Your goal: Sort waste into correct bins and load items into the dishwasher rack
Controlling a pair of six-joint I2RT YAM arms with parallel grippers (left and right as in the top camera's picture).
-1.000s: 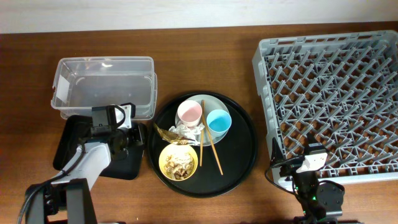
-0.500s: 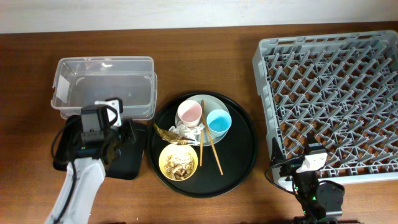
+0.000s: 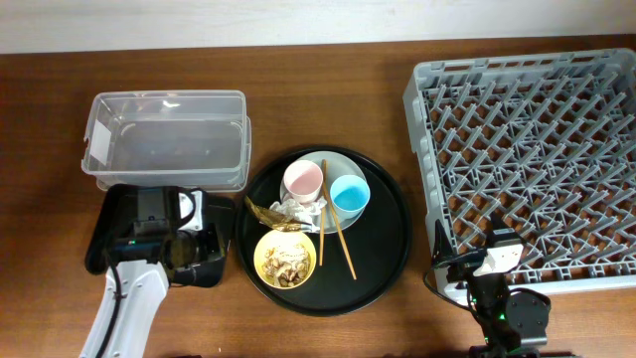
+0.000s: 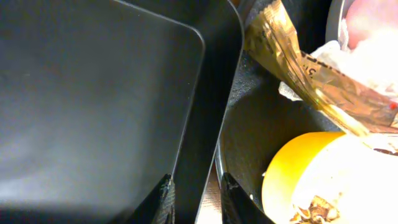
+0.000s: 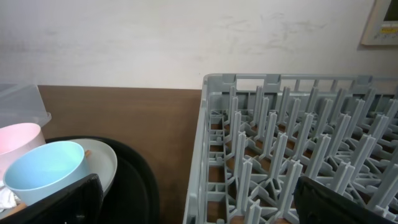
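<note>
Left gripper (image 4: 198, 200): fingers parted only a little, the right-hand wall of the shallow black tray (image 4: 93, 99) standing in the narrow gap between them. Whether the pads press on that wall cannot be told; nothing else lies between them. Just beyond the right finger begins the floor of the round black tray (image 4: 249, 137), whose rim meets the shallow tray here. On it, nearest the claw, sits the yellow bowl (image 4: 292, 168) with the beige food scraps (image 3: 286, 261) inside. Ahead of the claw the small brown wrapper (image 4: 292, 56) lies tilted, one end over the round tray's rim. Against it lies the crumpled white napkin (image 3: 298, 211).

Farther out on the round tray, the grey-white plate (image 3: 343, 164) bears the pink cup (image 3: 302, 180) and the light blue cup (image 3: 349, 193), both upright. The chopsticks (image 3: 342, 242) lie from the plate towards the tray's near edge. The clear plastic box (image 3: 164, 139) stands behind the shallow tray.

Right gripper (image 5: 194, 199): fingers spread wide, holding nothing, raised above the near left corner of the grey dishwasher rack (image 3: 537, 149). It is well apart from all the waste.
</note>
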